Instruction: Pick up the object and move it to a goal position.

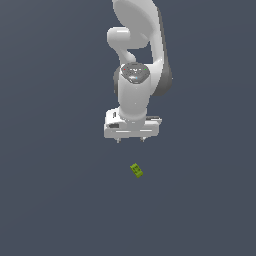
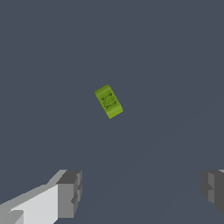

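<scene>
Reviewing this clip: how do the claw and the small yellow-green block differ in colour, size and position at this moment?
Colour: the claw is white with grey fingertips; the block is yellow-green with darker green markings.
Size: the claw is far larger than the tiny block.
Position: the claw hangs open above the dark surface; the block lies apart from it, untouched and skewed to the line between the fingers.
Shared: both are boxy in shape.

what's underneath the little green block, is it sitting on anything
The block lies on the plain dark grey floor, with nothing else visible under or around it. Its underside is hidden. The open gripper is apart from it.
</scene>
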Tool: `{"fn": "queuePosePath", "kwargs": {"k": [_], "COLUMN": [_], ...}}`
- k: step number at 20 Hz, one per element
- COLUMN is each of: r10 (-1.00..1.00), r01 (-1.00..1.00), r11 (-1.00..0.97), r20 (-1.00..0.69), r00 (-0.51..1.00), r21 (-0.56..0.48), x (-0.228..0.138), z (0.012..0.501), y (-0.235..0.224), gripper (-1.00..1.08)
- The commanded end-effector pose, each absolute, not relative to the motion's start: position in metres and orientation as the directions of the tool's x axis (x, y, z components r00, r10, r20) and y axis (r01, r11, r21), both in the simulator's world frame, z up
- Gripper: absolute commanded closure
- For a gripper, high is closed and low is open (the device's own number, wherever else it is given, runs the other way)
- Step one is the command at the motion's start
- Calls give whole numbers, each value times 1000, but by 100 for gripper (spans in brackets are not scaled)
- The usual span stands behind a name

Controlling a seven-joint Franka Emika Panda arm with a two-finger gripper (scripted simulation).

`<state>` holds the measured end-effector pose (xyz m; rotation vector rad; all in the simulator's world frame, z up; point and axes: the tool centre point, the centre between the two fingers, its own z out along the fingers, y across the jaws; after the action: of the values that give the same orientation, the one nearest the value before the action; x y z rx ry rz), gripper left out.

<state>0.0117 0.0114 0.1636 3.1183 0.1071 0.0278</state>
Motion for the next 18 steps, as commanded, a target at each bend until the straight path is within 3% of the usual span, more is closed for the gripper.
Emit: {"fn": "queuePosePath", "kwargs": {"k": [1, 18], "r10": [99, 470], "r01": [99, 470], "r11": [-995, -882], "r20": [15, -1], "r00": [995, 882], "r21": [23, 10], "x": [16, 68], "z": [159, 86], "y": [13, 34], "gripper": [-92, -92]}}
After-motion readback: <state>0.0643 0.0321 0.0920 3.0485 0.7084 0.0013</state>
